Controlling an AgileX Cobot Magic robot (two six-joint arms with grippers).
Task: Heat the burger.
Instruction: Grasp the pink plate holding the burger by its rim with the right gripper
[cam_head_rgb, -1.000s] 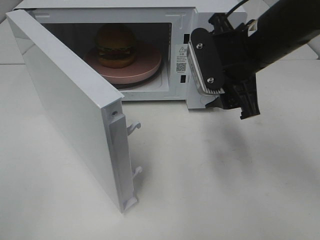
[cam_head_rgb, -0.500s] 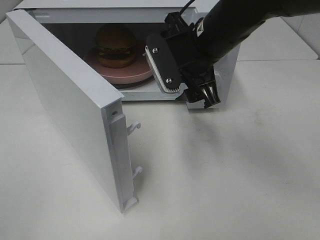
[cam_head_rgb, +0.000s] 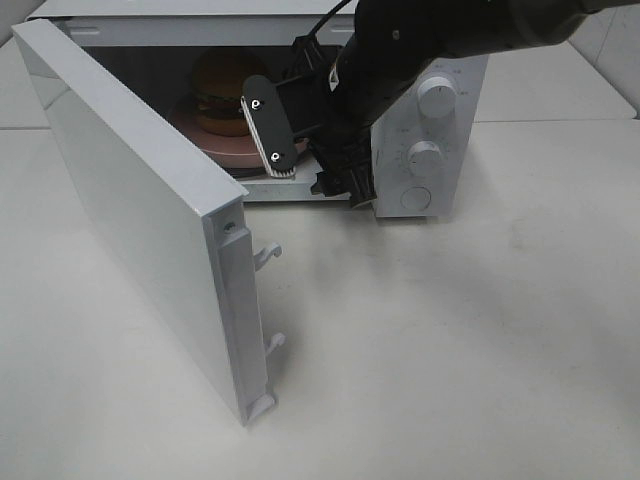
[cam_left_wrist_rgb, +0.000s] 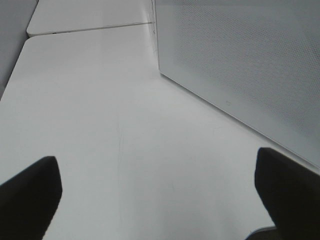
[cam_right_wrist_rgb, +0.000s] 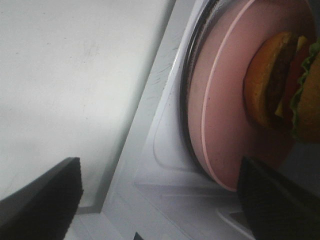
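Inside, burger (cam_head_rgb: 228, 92) on pink plate (cam_head_rgb: 240, 146)

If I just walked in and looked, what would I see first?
First you'd see the white microwave at the back of the white table, with its big door swung wide open toward the front left. Inside sits a round burger with a golden-brown bun on a pink round plate. The black right gripper, jaws open and empty, hangs right at the oven's mouth.

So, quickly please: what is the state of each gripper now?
Left gripper: open, holding nothing.
Right gripper: open, holding nothing, at the microwave mouth.
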